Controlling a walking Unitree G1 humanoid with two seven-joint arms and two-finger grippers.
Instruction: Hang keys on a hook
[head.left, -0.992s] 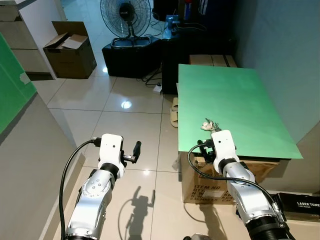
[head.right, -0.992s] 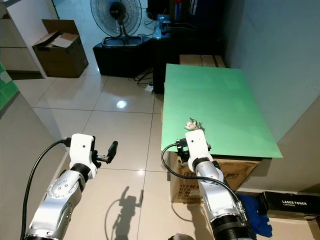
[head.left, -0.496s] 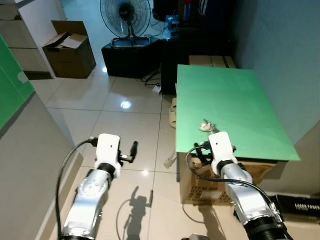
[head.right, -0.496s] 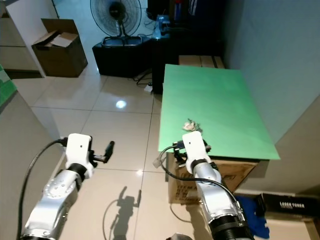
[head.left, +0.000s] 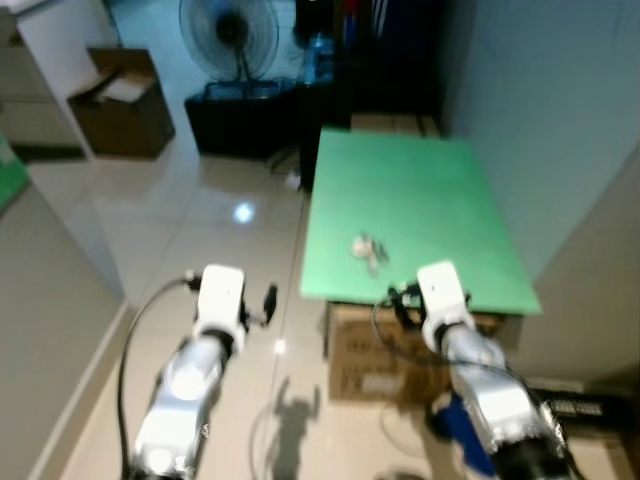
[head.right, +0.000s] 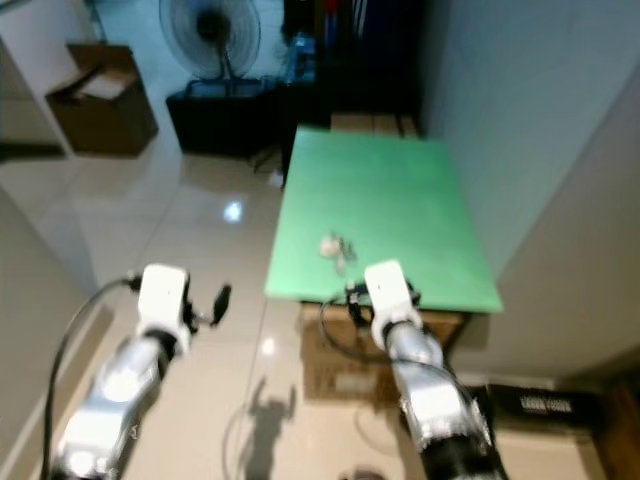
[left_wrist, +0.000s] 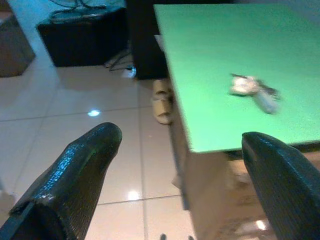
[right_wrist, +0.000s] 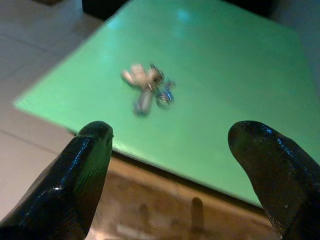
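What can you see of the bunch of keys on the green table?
The small bunch of metal keys lies flat on the green tabletop, near its front edge. It looks like a pale fob, a few silvery rings and a key or two splayed out, though blur hides detail. Nothing touches it; the right pincer hangs open short of it.

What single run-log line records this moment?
phase: approach | keys: lying on green table | right gripper: open, short of keys | left gripper: open, over floor | hook: unseen
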